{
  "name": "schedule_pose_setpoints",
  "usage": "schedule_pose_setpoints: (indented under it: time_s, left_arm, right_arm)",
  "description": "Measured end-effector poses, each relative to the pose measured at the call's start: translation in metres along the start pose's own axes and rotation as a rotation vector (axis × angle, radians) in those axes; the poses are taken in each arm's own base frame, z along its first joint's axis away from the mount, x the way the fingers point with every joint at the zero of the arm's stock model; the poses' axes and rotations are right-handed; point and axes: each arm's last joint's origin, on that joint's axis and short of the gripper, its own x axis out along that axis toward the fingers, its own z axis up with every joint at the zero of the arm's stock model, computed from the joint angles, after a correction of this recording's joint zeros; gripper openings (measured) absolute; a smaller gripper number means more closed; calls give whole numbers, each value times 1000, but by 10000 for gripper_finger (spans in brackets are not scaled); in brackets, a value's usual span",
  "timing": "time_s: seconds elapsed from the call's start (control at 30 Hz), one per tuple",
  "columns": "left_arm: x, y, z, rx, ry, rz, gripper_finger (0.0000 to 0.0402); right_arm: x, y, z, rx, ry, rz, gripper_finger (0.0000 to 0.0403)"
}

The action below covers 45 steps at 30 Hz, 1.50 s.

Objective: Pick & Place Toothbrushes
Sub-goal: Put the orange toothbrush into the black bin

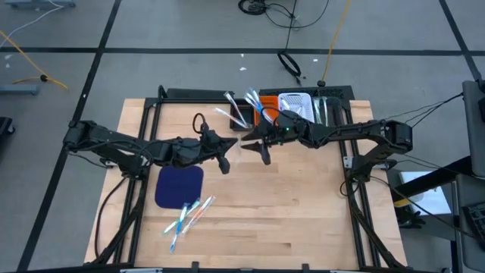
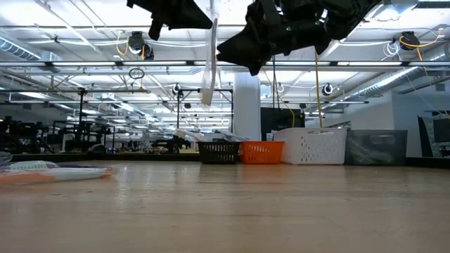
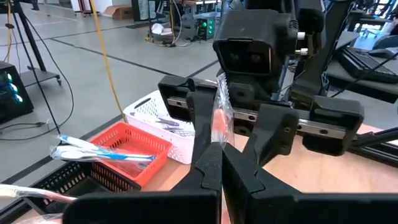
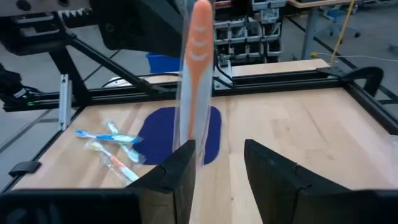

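Note:
One toothbrush (image 4: 198, 68) in a clear wrapper, with an orange handle, stands upright in the air between my two grippers above the table's middle. My left gripper (image 3: 221, 177) is shut on it. My right gripper (image 4: 217, 168) faces the left one and is open, with the toothbrush's lower part just beyond its fingertips. The toothbrush is close to one finger (image 4: 180, 168), and whether they touch does not show. Several more toothbrushes (image 1: 189, 212) lie flat on the table at the near side of the dark blue mat (image 1: 179, 186). Others stick out of the black bin (image 1: 241, 110). My left gripper pinches the wrapped toothbrush between its two shut fingers, part way along its length (image 3: 216, 146). A short stretch rises above the fingers, and the rest hangs straight down. The free lower end (image 2: 207, 102) is well clear of the table.
A row of bins stands at the table's far edge: the black bin, an orange bin (image 1: 264, 106), a white bin (image 1: 295, 102) and a darker bin (image 1: 327, 106). A black frame (image 1: 356, 197) runs around the wooden top. Bare wood (image 1: 295, 205) lies to the right of the mat.

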Motion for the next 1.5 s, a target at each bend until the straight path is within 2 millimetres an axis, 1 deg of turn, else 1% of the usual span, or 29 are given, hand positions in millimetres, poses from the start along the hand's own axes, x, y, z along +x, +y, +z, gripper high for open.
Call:
schedule_pose_setpoints:
  time_s: [0.17,0.27,0.57,0.63,0.77,1.03,1.27,1.33,1.37,1.47,1.5]
  left_arm:
    - [0,1,0,1,-1,3,0]
    - [2,3,1,0,-1,12,0]
    - [2,4,1,-11,-4,16,0]
    - [2,4,1,-12,-6,16,0]
    - [2,2,3,-28,-12,-38,0]
    - [1,-1,3,-28,-11,-67,0]
    - [9,-4,-4,-23,-4,-65,0]
    - [13,-5,-7,-19,-3,-70,0]
    - [15,-6,-8,-17,-5,-71,0]
    - [16,-5,-8,-1,-11,-63,0]
    - [16,-5,-8,4,-12,-61,0]
  right_arm:
    - [2,6,0,11,-4,36,130]
    - [4,14,0,-11,-2,62,130]
    - [8,28,2,-65,-34,104,130]
    - [8,28,3,-71,-38,97,130]
    - [8,25,3,-70,-41,-5,130]
    - [7,22,3,-67,-39,-17,130]
    - [6,18,6,-46,-67,-17,129]
    - [6,21,5,-45,-55,11,117]
    - [7,21,3,-43,-43,12,103]
    - [7,20,0,-63,-9,7,32]
    - [6,20,0,-70,-5,6,20]
